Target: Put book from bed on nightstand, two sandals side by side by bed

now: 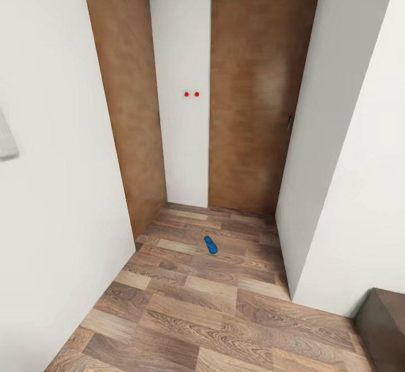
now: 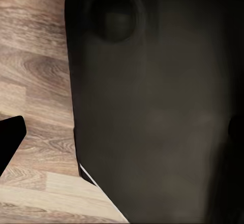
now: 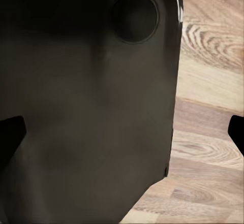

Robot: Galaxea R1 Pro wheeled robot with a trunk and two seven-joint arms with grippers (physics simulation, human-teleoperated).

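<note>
Nearest: left end effector (image 2: 10,148) and right end effector (image 3: 122,132), black fingertips at the frame edges over a dark robot body; spread cannot be told. Wood-plank floor (image 1: 185,310). Dark brown furniture corner (image 1: 388,321), near right. One blue sandal (image 1: 210,244) on the floor, mid-corridor. Farthest: two wooden doors (image 1: 253,96), white walls (image 1: 50,192).

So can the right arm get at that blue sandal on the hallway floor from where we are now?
Probably not yet. The sandal lies well ahead on the wood floor, near the two closed doors, and the head view shows no arm extended toward it. Nothing blocks the path, so rolling closer should help.
</note>
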